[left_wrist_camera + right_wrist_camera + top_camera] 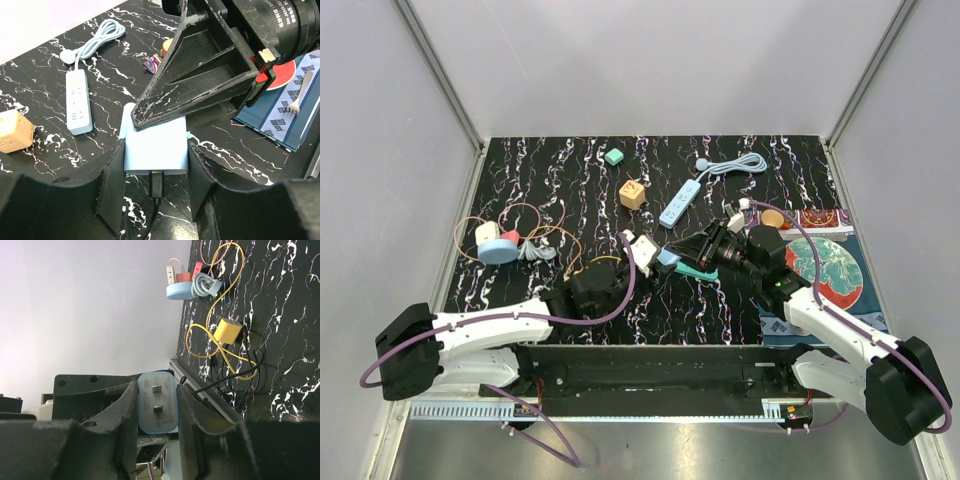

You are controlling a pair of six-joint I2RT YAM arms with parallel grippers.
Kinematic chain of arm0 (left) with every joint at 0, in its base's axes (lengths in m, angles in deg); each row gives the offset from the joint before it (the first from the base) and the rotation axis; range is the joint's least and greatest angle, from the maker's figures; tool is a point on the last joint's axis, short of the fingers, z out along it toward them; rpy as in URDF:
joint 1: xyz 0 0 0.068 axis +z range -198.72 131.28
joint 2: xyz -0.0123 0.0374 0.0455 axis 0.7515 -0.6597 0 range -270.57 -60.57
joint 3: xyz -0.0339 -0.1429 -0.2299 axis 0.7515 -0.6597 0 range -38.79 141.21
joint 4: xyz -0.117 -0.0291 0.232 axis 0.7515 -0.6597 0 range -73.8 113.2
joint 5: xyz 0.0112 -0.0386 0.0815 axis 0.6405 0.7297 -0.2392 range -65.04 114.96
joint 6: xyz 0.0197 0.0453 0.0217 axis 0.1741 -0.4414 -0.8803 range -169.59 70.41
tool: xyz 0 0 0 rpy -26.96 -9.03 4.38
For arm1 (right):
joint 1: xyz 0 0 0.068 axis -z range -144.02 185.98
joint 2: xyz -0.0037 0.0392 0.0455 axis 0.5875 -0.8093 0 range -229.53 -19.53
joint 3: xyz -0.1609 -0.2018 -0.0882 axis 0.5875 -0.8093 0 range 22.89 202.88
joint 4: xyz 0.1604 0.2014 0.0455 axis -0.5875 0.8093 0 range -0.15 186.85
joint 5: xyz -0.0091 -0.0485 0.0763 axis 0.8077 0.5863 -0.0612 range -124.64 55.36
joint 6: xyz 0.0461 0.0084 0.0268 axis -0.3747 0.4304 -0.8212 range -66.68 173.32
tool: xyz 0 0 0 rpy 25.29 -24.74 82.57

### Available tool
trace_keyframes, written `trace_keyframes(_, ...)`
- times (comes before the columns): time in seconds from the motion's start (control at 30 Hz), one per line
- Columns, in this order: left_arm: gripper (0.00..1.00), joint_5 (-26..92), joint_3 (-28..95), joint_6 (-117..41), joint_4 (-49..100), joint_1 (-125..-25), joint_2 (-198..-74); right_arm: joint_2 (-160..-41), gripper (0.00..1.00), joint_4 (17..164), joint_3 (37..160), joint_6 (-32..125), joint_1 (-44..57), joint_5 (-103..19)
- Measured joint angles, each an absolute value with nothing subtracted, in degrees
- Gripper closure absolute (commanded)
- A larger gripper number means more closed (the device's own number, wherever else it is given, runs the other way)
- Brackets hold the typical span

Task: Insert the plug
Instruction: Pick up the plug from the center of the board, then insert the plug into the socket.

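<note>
A light blue plug adapter (667, 257) with a black cable in its back is held above the table between both arms. In the left wrist view my left gripper (155, 167) is shut on the adapter's (156, 150) sides, and the right gripper's finger (200, 70) lies over its top. In the right wrist view my right gripper (157, 412) is shut on the adapter (157, 402), whose two-prong face points at the camera. The white power strip (680, 203) lies on the table behind them, with its sockets facing up (79, 102).
A yellow-orange socket cube (632, 193) and a small teal block (614, 156) lie at the back. A blue disc with chargers and yellow cables (498, 245) sits at the left. A yellow charger (227, 331) lies nearby. A plate on a blue mat (825, 270) is at the right.
</note>
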State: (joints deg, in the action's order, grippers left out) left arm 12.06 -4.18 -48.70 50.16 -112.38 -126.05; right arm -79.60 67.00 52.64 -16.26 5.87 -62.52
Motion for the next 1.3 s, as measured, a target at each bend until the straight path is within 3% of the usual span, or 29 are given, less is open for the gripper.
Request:
trace_keyframes(0.03, 0.9, 12.1, -4.2, -48.7, 50.0, -112.4, -126.0, -79.6, 0.49, 67.0, 52.6, -15.9, 5.9, -62.5)
trace_keyframes(0.17, 1.0, 11.6, -4.2, -48.2, 47.9, -112.4, -125.3, -78.9, 0.33, 71.0, 52.9, -12.4, 5.6, -60.9)
trace_keyframes(0.27, 1.0, 10.5, -4.1, -46.9, 44.3, -112.5, -123.7, -77.8, 0.19, 77.4, 55.0, -7.0, 5.6, -58.7)
trace_keyframes(0.43, 1.0, 9.4, -2.2, -42.6, 36.4, -111.0, -122.0, -76.0, 0.05, 89.2, 60.1, 3.2, 5.7, -51.7)
trace_keyframes(0.63, 1.0, 11.4, 1.3, -35.5, 25.1, -104.6, -121.9, -76.1, 0.0, 98.9, 63.8, 14.0, 7.4, -41.6)
trace_keyframes(0.8, 1.0, 14.8, 4.0, -31.4, 16.4, -99.7, -122.9, -83.6, 0.0, 101.4, 64.7, 20.2, 9.0, -36.0)
trace_keyframes(1.3, 1.0, 20.1, 7.2, -29.2, 4.3, -94.4, -124.2, -102.4, 0.0, 102.9, 67.1, 30.0, 10.0, -37.4)
